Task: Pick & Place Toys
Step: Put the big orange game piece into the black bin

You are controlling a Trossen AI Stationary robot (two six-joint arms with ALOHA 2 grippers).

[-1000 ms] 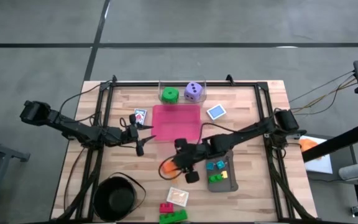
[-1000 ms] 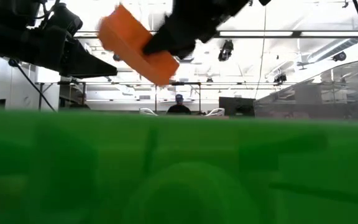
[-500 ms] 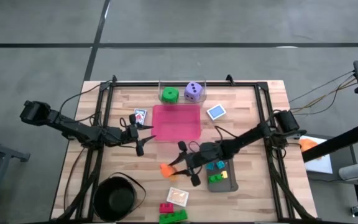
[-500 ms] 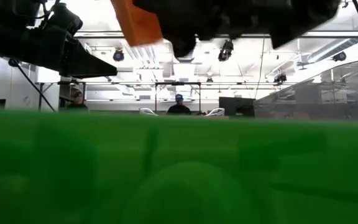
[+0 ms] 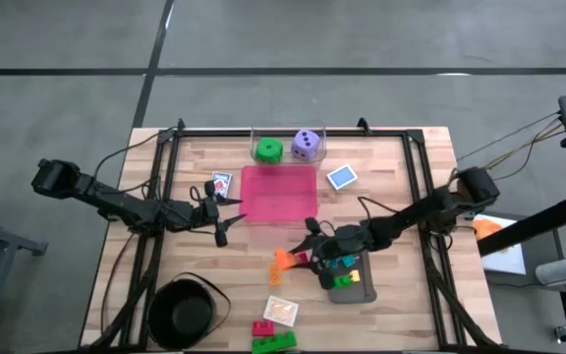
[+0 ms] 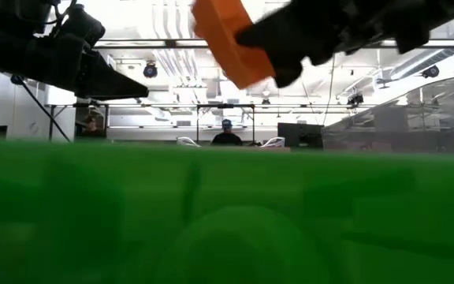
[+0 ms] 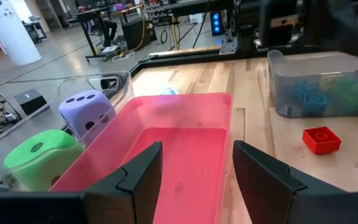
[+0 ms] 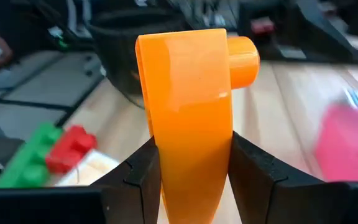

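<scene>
My right gripper (image 5: pixel 299 258) is shut on an orange brick (image 5: pixel 283 260) above the wood just left of the grey tray (image 5: pixel 360 290). The brick also shows in the right wrist view (image 8: pixel 190 106) and the low view (image 6: pixel 225 39). My left gripper (image 5: pixel 226 224) is open and empty, at the pink tray's (image 5: pixel 278 194) near left corner; its fingers point across that tray (image 7: pixel 179 143). A green die (image 5: pixel 268 150) and a purple die (image 5: pixel 306 145) sit in the clear tray. Red (image 5: pixel 263 327) and green (image 5: pixel 275 341) bricks lie at the near edge. My right gripper pinches the orange brick by its two broad faces (image 8: pixel 166 174) between the two fingers. One round stud (image 8: pixel 242 59) sticks out sideways at the brick's free end. The fingers come nearly level from the table's right. The brick is lifted clear of the table.
The grey tray holds several small bricks (image 5: pixel 342 264). A black bowl (image 5: pixel 187 313) stands at the near left, with an orange card (image 5: pixel 281 310) beside it. A blue card (image 5: pixel 341 177) and another card (image 5: pixel 222 183) lie beside the pink tray. A red brick (image 7: pixel 321 139) lies on the wood.
My right gripper has gone toward the table's right edge, nearer the grey tray, still shut on the orange brick. The brick has stayed clear of the table and has turned with the gripper.
</scene>
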